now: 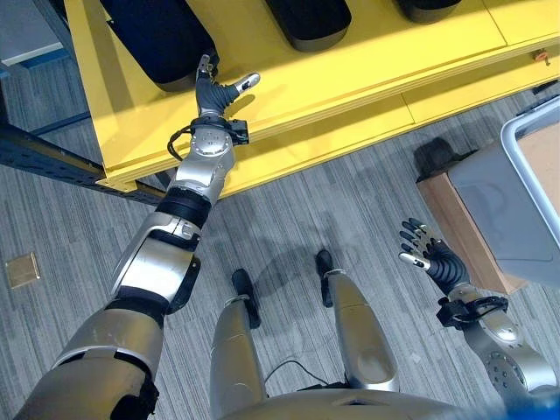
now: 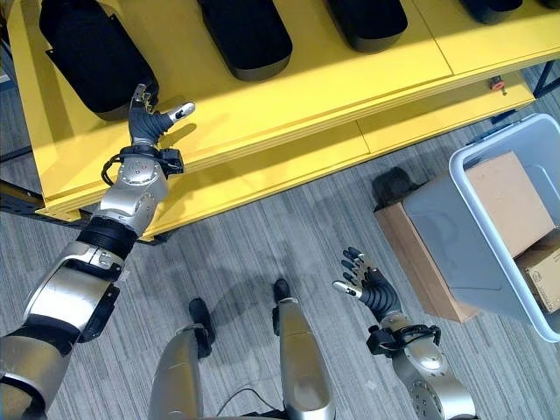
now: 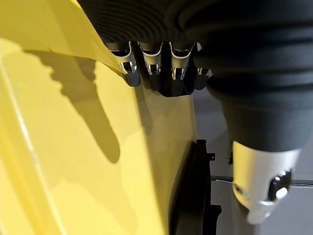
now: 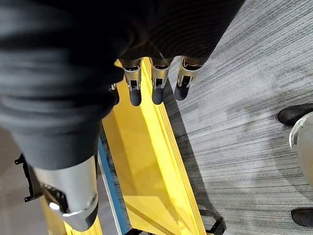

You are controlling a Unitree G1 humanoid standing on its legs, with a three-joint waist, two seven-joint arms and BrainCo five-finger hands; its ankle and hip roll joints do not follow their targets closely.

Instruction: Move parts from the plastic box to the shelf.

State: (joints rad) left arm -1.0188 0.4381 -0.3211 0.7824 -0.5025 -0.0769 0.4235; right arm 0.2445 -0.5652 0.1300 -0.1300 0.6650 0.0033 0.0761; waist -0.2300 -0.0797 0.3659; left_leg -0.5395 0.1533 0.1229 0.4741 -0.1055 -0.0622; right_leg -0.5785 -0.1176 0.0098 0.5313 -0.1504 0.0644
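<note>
- Currently the left hand [image 2: 149, 118] is stretched out over the yellow shelf [image 2: 289, 87] at about 10 o'clock in the right eye view, thumb spread to the side, fingers straight; it holds nothing.
- Just beyond its fingertips, toward 11 o'clock, lies a black part [image 2: 87, 52] on the shelf. The fingers reach its near edge; whether they touch it I cannot tell.
- In the left wrist view the fingers [image 3: 156, 73] hang over the shelf surface [image 3: 73, 147], nothing between them and the thumb.
- More black parts rest further along the shelf: one at 12 o'clock [image 2: 249, 35], another toward 1 o'clock [image 2: 367, 22].
- Right hand [image 2: 367, 284] hovers above the carpet floor [image 2: 262, 236] at about 5 o'clock, fingers spread and relaxed, palm empty, well apart from both shelf and box.
- Plastic box [image 2: 464, 236], grey with a pale rim, stands at 3 o'clock atop a brown crate [image 2: 416, 258]. Inside it lie cardboard cartons [image 2: 507, 201].
- Right wrist view: fingers [image 4: 156, 83] straight, over the yellow shelf edge [image 4: 146, 161] and carpet.
</note>
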